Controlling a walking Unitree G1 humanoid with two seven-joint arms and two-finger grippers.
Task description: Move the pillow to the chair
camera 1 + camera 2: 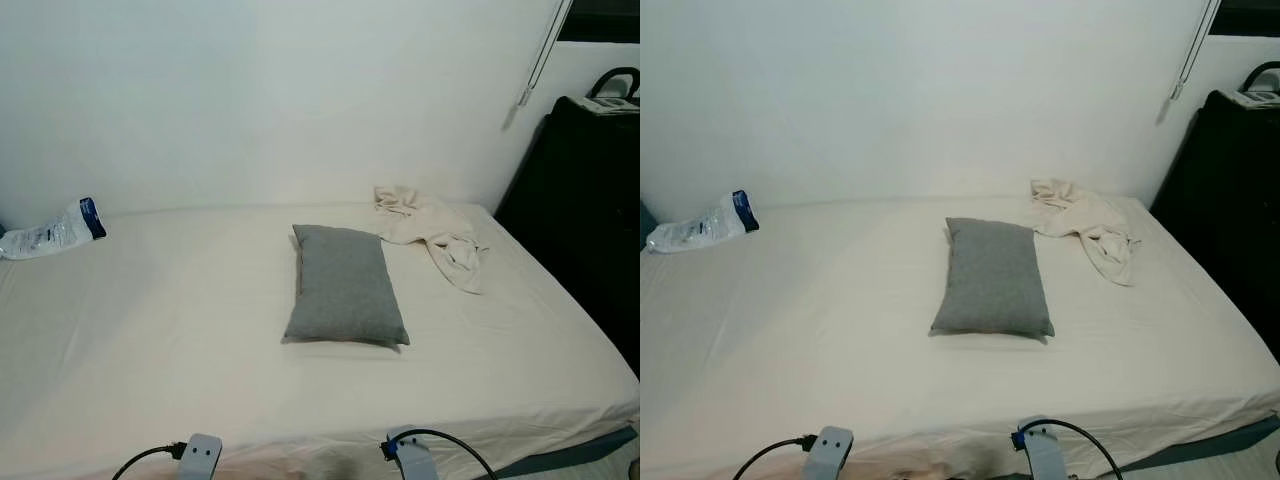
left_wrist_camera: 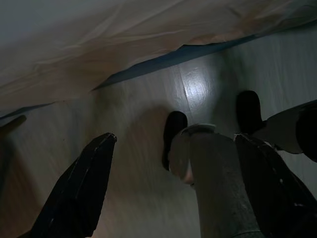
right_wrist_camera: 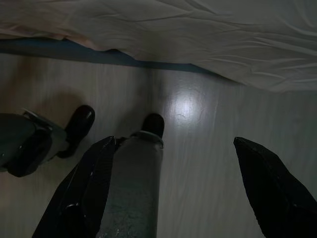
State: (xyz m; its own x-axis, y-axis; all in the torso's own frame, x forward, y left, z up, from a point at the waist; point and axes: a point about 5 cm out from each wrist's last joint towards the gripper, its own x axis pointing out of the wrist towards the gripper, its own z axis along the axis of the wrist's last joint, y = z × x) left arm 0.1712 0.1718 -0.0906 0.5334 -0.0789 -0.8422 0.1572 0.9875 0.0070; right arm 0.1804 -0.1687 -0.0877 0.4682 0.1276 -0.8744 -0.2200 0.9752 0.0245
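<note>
A grey rectangular pillow point(image 1: 343, 286) lies flat near the middle of a bed covered by a cream sheet point(image 1: 160, 330). It is seen again in the right eye view as the same pillow point(image 1: 992, 279). Both arms hang low at the bed's near edge, far short of the pillow. My left gripper point(image 2: 173, 193) points down at the floor, open with nothing between its fingers. My right gripper point(image 3: 178, 193) also hangs over the floor, open and holding nothing.
A crumpled cream cloth point(image 1: 435, 233) lies at the bed's far right. A clear plastic bag with a blue end point(image 1: 55, 231) rests at the far left. Dark furniture point(image 1: 590, 200) stands right of the bed. My own legs and feet point(image 2: 174, 130) stand on the grey floor.
</note>
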